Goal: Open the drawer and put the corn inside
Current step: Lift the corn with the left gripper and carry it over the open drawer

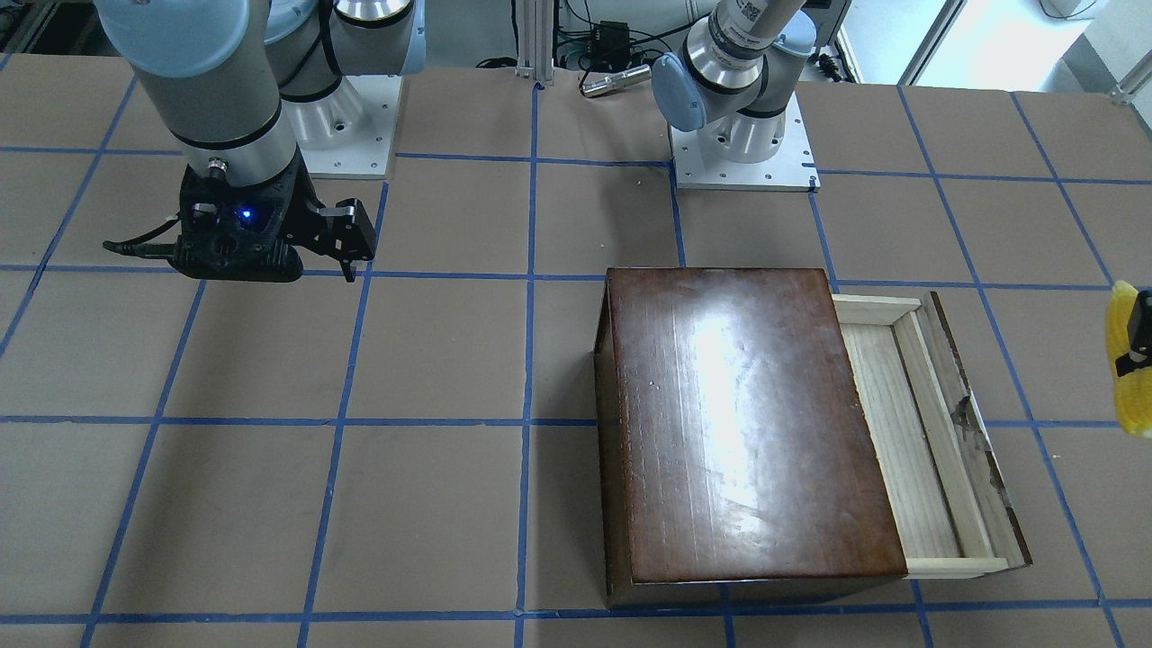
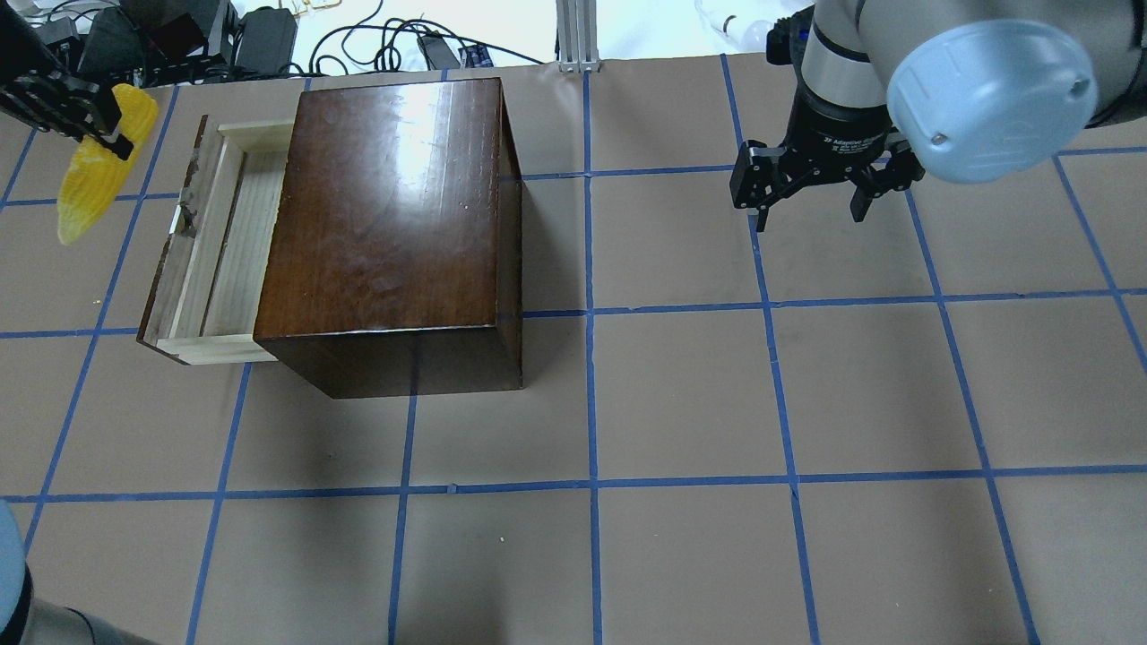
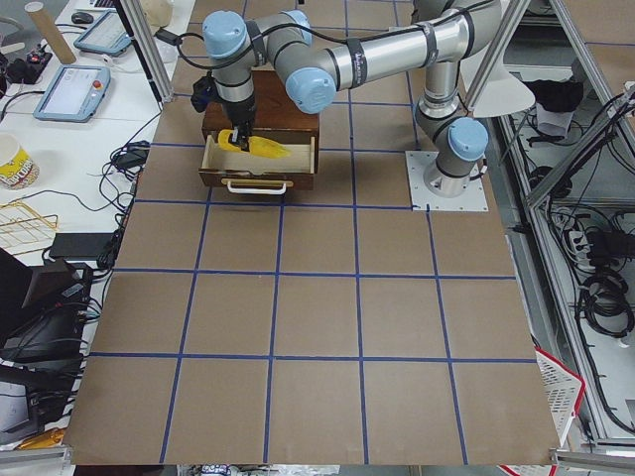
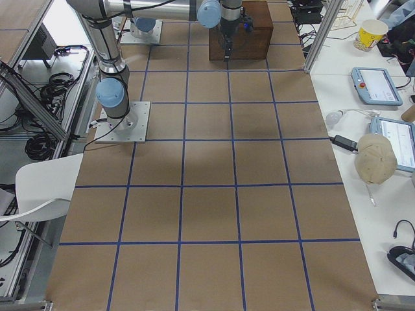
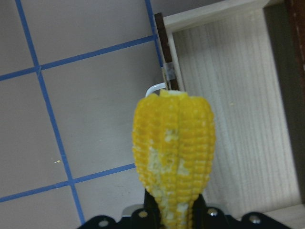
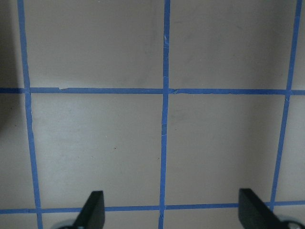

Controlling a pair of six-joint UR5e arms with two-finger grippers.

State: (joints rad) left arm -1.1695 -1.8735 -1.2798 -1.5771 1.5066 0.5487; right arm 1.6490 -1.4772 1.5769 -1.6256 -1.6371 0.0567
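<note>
The drawer (image 2: 235,242) is pulled out of the glossy dark-brown box (image 2: 385,197), and its pale wood floor is bare. It also shows in the front view (image 1: 900,432). My left gripper (image 2: 112,134) is shut on the yellow corn (image 2: 94,175) and holds it in the air by the drawer's front panel. In the left wrist view the corn (image 5: 174,157) hangs over the whitish handle (image 5: 155,89) and the edge of the drawer floor (image 5: 233,119). My right gripper (image 2: 808,218) is open and empty above the table, far from the box.
Brown table (image 2: 681,394) with blue tape grid lines. Both arm bases (image 1: 742,153) stand at the robot's side. Cables and equipment (image 2: 260,36) lie beyond the table's far edge behind the box. Only the box stands on the table.
</note>
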